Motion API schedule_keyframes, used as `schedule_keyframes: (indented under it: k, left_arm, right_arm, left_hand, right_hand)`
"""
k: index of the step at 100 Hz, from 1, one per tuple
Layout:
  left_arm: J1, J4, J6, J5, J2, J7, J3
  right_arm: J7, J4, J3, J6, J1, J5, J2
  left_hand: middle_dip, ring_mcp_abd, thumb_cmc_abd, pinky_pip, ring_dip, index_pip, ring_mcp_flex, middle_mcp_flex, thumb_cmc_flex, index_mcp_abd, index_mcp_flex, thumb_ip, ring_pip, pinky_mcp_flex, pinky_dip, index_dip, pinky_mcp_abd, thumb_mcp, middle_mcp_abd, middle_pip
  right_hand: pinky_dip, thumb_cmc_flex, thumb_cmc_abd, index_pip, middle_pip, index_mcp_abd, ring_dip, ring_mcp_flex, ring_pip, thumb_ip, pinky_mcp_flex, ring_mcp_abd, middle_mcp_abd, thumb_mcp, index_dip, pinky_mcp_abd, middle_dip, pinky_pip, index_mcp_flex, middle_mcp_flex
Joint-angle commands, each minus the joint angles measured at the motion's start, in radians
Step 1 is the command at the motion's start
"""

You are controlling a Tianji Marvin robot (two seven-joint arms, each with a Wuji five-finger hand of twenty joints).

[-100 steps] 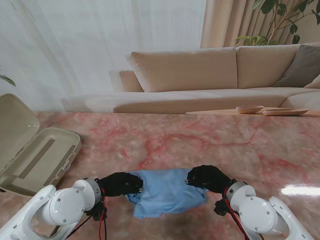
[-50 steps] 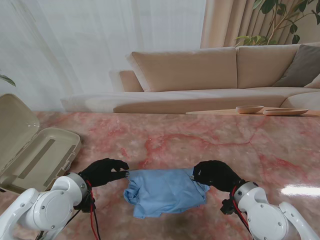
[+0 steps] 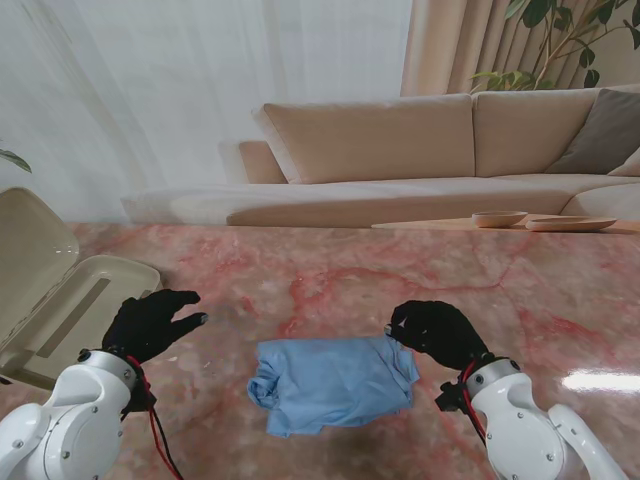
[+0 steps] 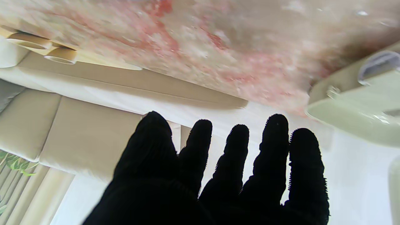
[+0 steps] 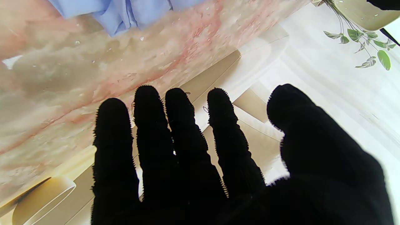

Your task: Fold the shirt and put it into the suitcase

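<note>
Pink marble table [image 3: 400, 280] is filling the near half of the stand's view, and a beige sofa [image 3: 420, 140] is standing behind it before pale curtains. The blue shirt [image 3: 333, 382] is lying folded in a loose bundle on the table, near me at about 6 o'clock from the table's middle. The suitcase [image 3: 85, 310] is lying open at about 9 o'clock, its lid tilted up. The left hand [image 3: 150, 323] is hovering between suitcase and shirt, apart from both, its fingers spread and holding nothing. The right hand [image 3: 436, 333] is hovering above the table near the shirt's 3 o'clock edge; its fingers [image 5: 150, 125] are stretched out and gripping nothing, and it is not touching the cloth.
</note>
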Motion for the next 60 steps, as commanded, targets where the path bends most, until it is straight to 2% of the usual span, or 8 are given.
schedule_keyframes:
  k: [1, 25, 28, 43, 60]
  left_arm:
    - [0.033, -0.013, 0.011, 0.023, -0.003, 0.013, -0.012]
    - [0.127, -0.029, 0.051, 0.184, -0.012, 0.071, -0.06]
    - [0.138, -0.03, 0.057, 0.196, -0.013, 0.079, -0.065]
    - [0.192, -0.03, 0.086, 0.246, -0.019, 0.117, -0.091]
    - [0.242, -0.02, 0.118, 0.259, -0.027, 0.16, -0.117]
  right_arm:
    - [0.017, 0.008, -0.005, 0.004, 0.0, 0.007, -0.004]
    - [0.026, 0.03, -0.026, 0.013, 0.023, 0.023, -0.003]
    - [0.028, 0.031, -0.028, 0.015, 0.025, 0.026, -0.003]
    - [0.039, 0.037, -0.039, 0.023, 0.035, 0.034, -0.001]
    - [0.054, 0.042, -0.053, 0.03, 0.047, 0.04, 0.002]
  left_hand:
    - [-0.012, 0.019, -0.01, -0.038, -0.024, -0.024, -0.04, -0.042, -0.033, 0.008, -0.025, 0.014, -0.035, -0.025, -0.028, -0.019, -0.011, -0.029, 0.013, -0.018]
    - [-0.044, 0.015, -0.024, -0.111, -0.1, -0.052, -0.107, -0.097, -0.046, 0.019, -0.068, 0.014, -0.102, -0.056, -0.116, -0.027, -0.035, -0.026, 0.012, -0.056]
    - [-0.05, 0.016, -0.026, -0.119, -0.113, -0.056, -0.111, -0.101, -0.046, 0.02, -0.072, 0.014, -0.106, -0.055, -0.134, -0.028, -0.038, -0.026, 0.014, -0.059]
    - [-0.058, 0.018, -0.036, -0.128, -0.127, -0.07, -0.132, -0.123, -0.046, 0.028, -0.099, 0.015, -0.114, -0.064, -0.153, -0.033, -0.043, -0.026, 0.016, -0.068]
    - [-0.064, 0.018, -0.047, -0.128, -0.135, -0.081, -0.14, -0.14, -0.038, 0.03, -0.121, 0.016, -0.112, -0.067, -0.168, -0.037, -0.044, -0.023, 0.018, -0.072]
  right_hand:
    - [0.023, -0.017, 0.009, 0.01, 0.001, -0.031, 0.011, 0.021, 0.002, 0.02, -0.01, -0.002, -0.013, -0.007, 0.0, 0.01, 0.01, 0.012, 0.015, 0.012]
    - [0.023, -0.016, 0.004, 0.011, 0.002, -0.033, 0.011, 0.023, 0.001, 0.018, -0.011, -0.001, -0.013, 0.0, 0.001, 0.012, 0.011, 0.009, 0.016, 0.015]
    - [0.023, -0.016, 0.005, 0.012, 0.001, -0.032, 0.012, 0.023, 0.001, 0.018, -0.011, -0.001, -0.013, 0.0, 0.001, 0.012, 0.012, 0.008, 0.016, 0.015]
    - [0.024, -0.018, 0.004, 0.014, 0.003, -0.032, 0.013, 0.025, 0.002, 0.015, -0.011, -0.001, -0.015, 0.003, 0.001, 0.012, 0.013, 0.008, 0.017, 0.017]
    - [0.024, -0.018, 0.002, 0.016, 0.005, -0.035, 0.014, 0.027, 0.004, 0.014, -0.011, -0.002, -0.015, 0.006, 0.001, 0.012, 0.014, 0.008, 0.017, 0.019]
